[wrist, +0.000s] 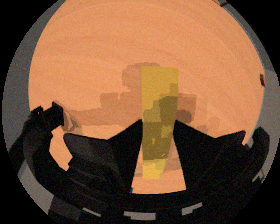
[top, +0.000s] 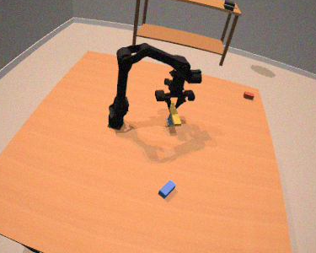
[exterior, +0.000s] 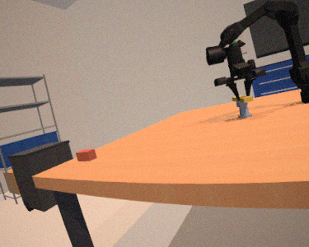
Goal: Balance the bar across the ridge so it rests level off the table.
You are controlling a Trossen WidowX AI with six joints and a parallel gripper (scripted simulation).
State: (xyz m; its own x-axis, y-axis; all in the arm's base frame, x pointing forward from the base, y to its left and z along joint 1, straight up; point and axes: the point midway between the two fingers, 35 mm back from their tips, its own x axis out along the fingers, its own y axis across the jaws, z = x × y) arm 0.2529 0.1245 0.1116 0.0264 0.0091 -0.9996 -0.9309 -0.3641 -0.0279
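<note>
The yellow bar [top: 175, 119] [exterior: 245, 100] [wrist: 160, 85] lies crosswise over the top of the small blue-grey ridge [top: 169, 121] [exterior: 244, 110], clear of the table. It looks close to level, and no gap to the ridge shows in the exterior view, but contact is too small to confirm. My gripper [top: 174, 106] [exterior: 243, 97] [wrist: 158, 123] points down and is shut on the bar, one finger on each long side. In the wrist view, a longer part of the bar shows beyond the fingertips than behind them. The ridge is hidden beneath the bar there.
A blue block [top: 167, 188] lies on the wooden table [top: 73, 152] [exterior: 154, 165], toward the front in the top view. A red block [top: 249, 95] [exterior: 86, 155] lies near a far corner of the table, well away from the arm. The arm's shadow falls around the ridge.
</note>
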